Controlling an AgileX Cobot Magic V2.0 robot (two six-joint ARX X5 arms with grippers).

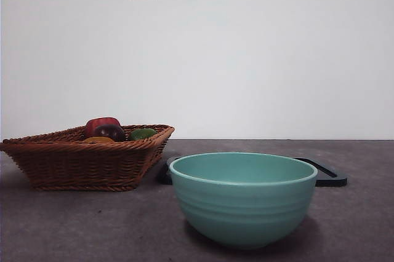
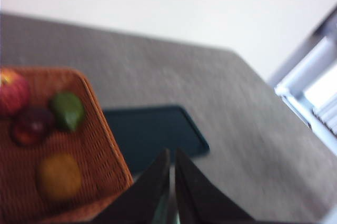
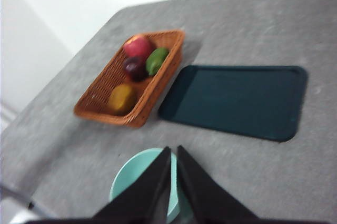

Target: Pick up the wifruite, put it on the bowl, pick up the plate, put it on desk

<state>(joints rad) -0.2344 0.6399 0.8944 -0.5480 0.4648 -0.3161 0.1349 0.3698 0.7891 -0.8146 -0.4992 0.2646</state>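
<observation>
A mint-teal ridged bowl (image 1: 242, 197) is sitting by a brown woven basket (image 1: 86, 158) and dark teal tray (image 3: 237, 101) on the grey counter (image 1: 92, 225).

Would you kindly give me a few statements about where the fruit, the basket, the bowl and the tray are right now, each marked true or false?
1. The small brownish-orange oval fruit lies in the woven wicker basket. True.
2. The large mint-teal round bowl holds a fruit. False: the front view shows none above its rim.
3. The dark flat rectangular tray lies on the grey-brown desk beside the basket. True.
4. The right gripper grips the green fruit. False: it hangs above the bowl, jaws shut on nothing.
5. The left gripper holds the tray. False: its shut jaws are empty.
</observation>
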